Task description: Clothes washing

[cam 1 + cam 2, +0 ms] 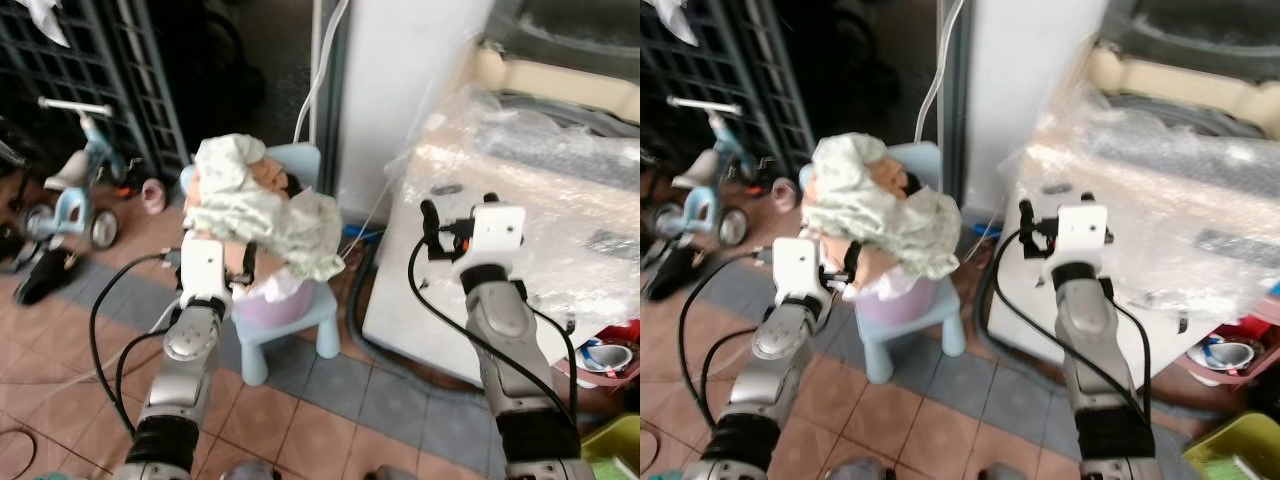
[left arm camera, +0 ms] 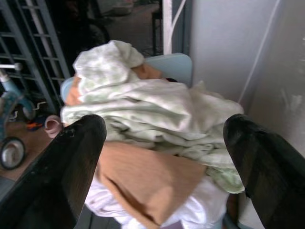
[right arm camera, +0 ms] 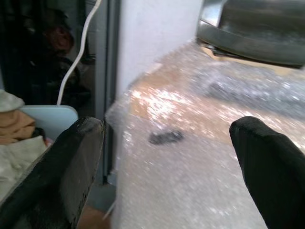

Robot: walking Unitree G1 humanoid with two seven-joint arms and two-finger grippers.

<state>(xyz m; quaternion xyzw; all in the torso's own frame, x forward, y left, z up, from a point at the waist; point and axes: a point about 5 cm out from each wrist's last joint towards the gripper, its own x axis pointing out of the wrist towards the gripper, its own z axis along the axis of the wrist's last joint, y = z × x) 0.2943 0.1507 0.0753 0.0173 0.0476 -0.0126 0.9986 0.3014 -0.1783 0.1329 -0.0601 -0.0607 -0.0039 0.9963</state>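
Tiled floor (image 1: pixel 330 410) in pink and grey, white wall (image 1: pixel 400 90) at upper centre, dark grille (image 1: pixel 110 80) upper left, tricycle (image 1: pixel 75 190) at left

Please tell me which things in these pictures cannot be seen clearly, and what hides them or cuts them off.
- Washing machine: bubble wrap blurs its body and panel in the eye views, and the picture's edge cuts off its top.
- Blue chair: the pile of clothes covers its seat.
- Lower clothes in the pile: hidden under the green sheet in the left wrist view.
- Basin: cut by the right edge.

Both arms raised forward, left tool (image 2: pixel 162 157) and right tool (image 3: pixel 167 162) spread wide.
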